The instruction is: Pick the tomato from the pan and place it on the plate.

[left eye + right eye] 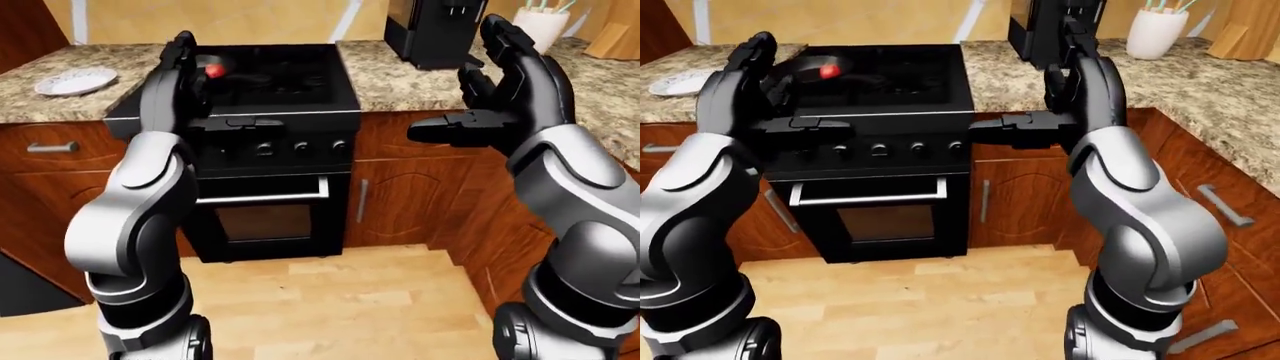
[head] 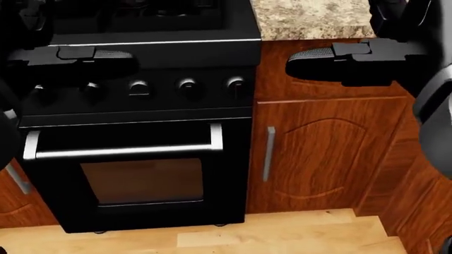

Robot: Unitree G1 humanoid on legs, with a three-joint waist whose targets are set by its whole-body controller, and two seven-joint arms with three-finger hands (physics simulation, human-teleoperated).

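Observation:
A red tomato lies in a dark pan on the left part of the black stove. A white plate sits on the granite counter to the stove's left. My left hand is raised in the air, open, its fingers upright beside the pan in the picture. My right hand is raised, open and empty, in front of the counter to the stove's right. Neither hand touches anything.
The black oven door with a silver handle faces me, with knobs above it. Wooden cabinets flank it. A black coffee machine and a white utensil holder stand on the right counter. A wooden floor lies below.

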